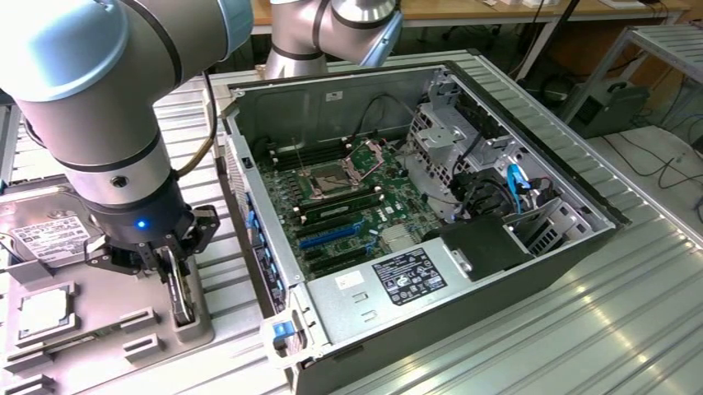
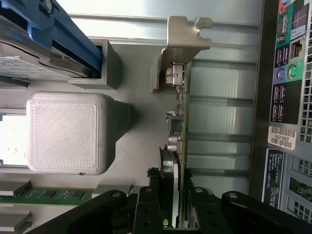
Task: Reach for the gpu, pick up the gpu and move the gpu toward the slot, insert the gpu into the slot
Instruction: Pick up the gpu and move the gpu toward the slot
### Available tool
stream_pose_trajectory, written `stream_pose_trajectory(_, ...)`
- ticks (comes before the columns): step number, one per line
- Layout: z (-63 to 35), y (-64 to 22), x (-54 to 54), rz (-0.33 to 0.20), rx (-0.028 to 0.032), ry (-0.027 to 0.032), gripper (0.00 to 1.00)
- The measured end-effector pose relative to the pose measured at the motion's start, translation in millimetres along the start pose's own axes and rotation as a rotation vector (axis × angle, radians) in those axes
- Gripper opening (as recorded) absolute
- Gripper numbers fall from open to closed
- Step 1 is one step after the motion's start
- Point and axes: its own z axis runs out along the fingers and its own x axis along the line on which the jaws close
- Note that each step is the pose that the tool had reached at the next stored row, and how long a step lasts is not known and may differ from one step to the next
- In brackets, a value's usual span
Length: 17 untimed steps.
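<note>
Gripping the flat green gpu card with black fan cooler (image 1: 184,300) in the black pincer (image 1: 171,267). Closed on it, one finger (image 2: 146,209) on the fan face, the other on the bare face, no gap visible either side. Card upright on its long edge, lower edge down in the grey plastic holder block (image 1: 193,329). Silver metal end bracket (image 2: 187,36) at the card's end away from the pincer. All of this at the exterior view's left, outside the case and just beside its near wall.

Long narrow blue plastic slot (image 1: 329,236) well apart, toward the exterior view's right. Sits on the green motherboard (image 1: 368,202) inside the open black computer case (image 1: 318,95), itself lying on the ribbed metal worktop (image 1: 626,313).

Further to the exterior view's left of the holder: grey boxy hard drive with white label (image 1: 49,234), with a square silver processor chip (image 1: 44,311) nearer. Green memory stick (image 2: 48,195) lying flat close to the pincer fingers.
</note>
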Motion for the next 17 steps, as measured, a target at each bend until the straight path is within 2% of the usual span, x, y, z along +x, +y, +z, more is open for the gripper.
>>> stream_pose_trajectory(11, -0.2, 0.0, 0.0, 0.0, 0.0001, 0.0, 0.27)
stream_pose_trajectory(17, -8.7, 0.0, -0.1, 0.0, 0.0, 0.0, 0.27)
